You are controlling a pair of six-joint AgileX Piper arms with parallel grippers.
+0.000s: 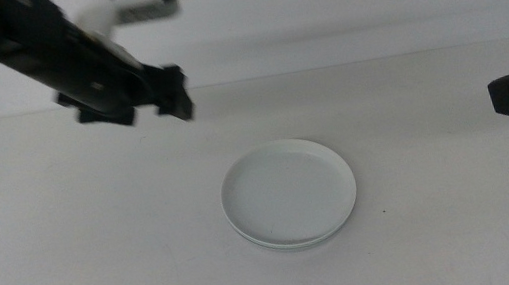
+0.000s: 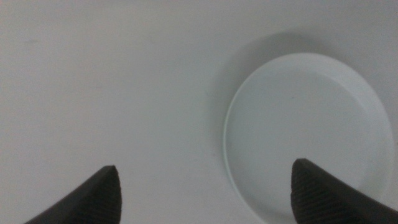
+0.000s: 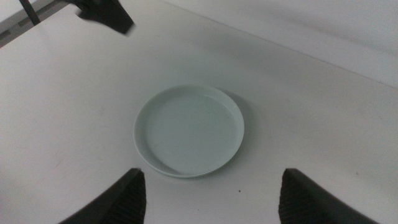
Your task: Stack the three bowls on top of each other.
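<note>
The bowls (image 1: 289, 194) sat nested in one stack at the desk's middle, so the task looked done, which would explain why the left gripper (image 1: 172, 91) hung released toward the far-left corner and the right gripper (image 3: 208, 196) waited, spread and empty, at the right edge.

1. The middle camera looked forward and down over the white table (image 1: 98, 247), taking in the stack of bowls (image 1: 289, 194) near the centre and an arm at each side.
2. The left wrist camera pointed almost straight down, close in, with the stack of bowls (image 2: 308, 134) filling one side beyond its jaws.
3. The right wrist camera sat farther back, angled across the table, catching the whole stack (image 3: 188, 130) and the left gripper (image 3: 106, 14) beyond.
4. All three shared that stack.
</note>
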